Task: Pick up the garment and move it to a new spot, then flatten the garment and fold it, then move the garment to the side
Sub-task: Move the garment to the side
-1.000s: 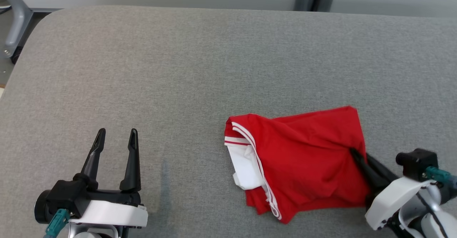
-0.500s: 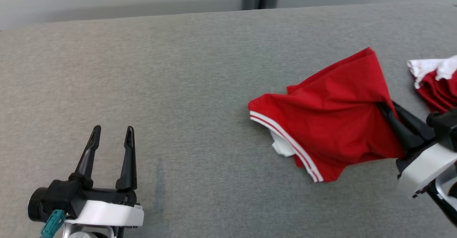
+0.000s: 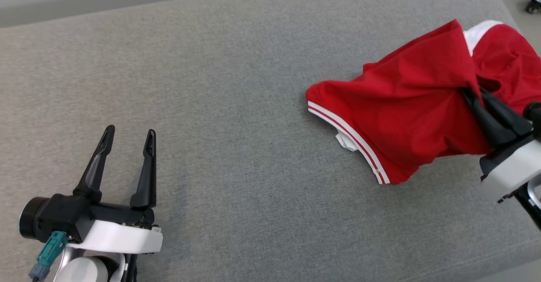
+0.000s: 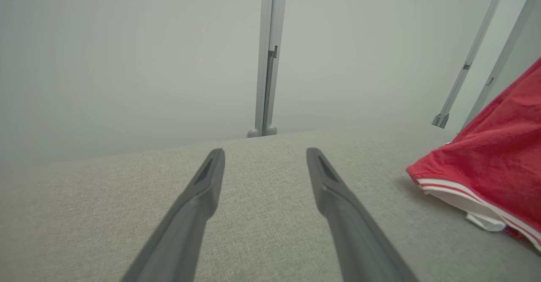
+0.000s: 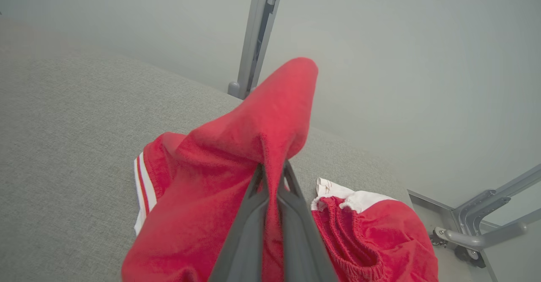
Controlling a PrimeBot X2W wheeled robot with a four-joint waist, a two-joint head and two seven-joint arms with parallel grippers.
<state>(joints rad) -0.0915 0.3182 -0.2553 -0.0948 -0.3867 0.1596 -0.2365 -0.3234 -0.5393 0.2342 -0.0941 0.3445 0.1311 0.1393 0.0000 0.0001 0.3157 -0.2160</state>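
Near the bench's [image 3: 236,83] front left corner the left gripper [image 3: 129,130] hovered idle, fingers spread wide, nothing between them. Toward the right edge the right gripper [image 3: 470,93] was pressed together on a fold of the red shorts [image 3: 401,104], pinching it up into a peak. The white-striped hem [image 3: 344,126] trailed on the bench top toward centre. The elastic waistband [image 5: 359,199] of another garment slumped by the far right corner.

Progress, as judged: flattening and folding done, the move aside under way, shorts not set down yet. Only finishing the move aside was left.

Versus a second earlier: the shorts had lain as a flat folded packet nearer the front edge; now they were dragged rightward and farther back, partly lifted and stretched out. The head camera had swung right too, so part of the shift was the view's. Left gripper still open but moved sideways.
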